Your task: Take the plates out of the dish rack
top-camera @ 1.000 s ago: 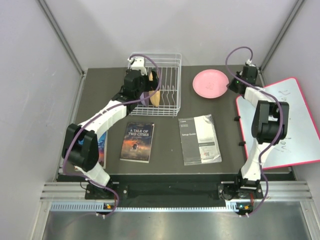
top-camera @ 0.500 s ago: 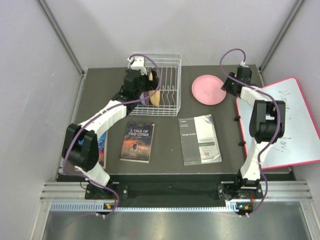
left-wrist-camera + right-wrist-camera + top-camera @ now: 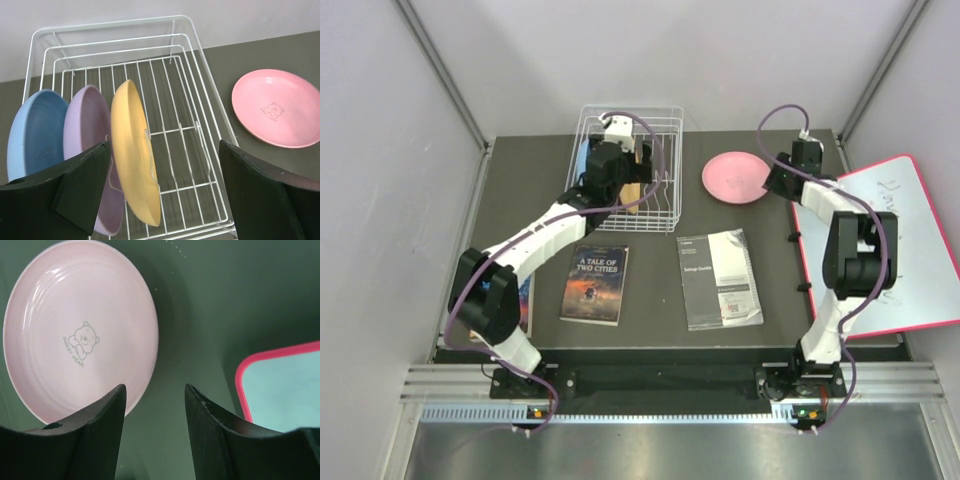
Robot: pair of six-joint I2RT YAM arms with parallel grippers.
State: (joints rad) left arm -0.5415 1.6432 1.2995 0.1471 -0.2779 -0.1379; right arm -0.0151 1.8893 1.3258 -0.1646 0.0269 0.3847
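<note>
3 plates stand on edge in the dish rack (image 3: 107, 24): the blue plate (image 3: 35, 135) at the far left, the lilac plate (image 3: 87, 125) just beside it, then the orange plate (image 3: 131, 150), which faces the bare half of the rack. 1 is out: the pink plate (image 3: 75, 330) lies flat on the worktop (image 3: 650, 280), right of the rack and apart from it. By my count that's 1 of 4 unloaded.

My left fingers (image 3: 80, 190) hover over the rack, spread wide and gripping nothing. From the wrist view the orange plate sits in the gap between them, nearer my left-hand finger, with no contact that I can see. My right fingers (image 3: 95, 435) are parted too, with only bare worktop in the gap. They hang over the near rim of the pink plate, and the pink-framed whiteboard (image 3: 280, 390) is off to one side.

So the step in hand, as I read it, is lining up on plate number 2, the orange one. Next I'd want to come down until its top rim sits squarely between my 2 left fingers, pinch that thin edge and lift straight up, clear of the divider wires (image 3: 172, 132). The lilac plate stands very close behind it, so the back finger has little room. My right side only needs to draw away from the pink plate.
</note>
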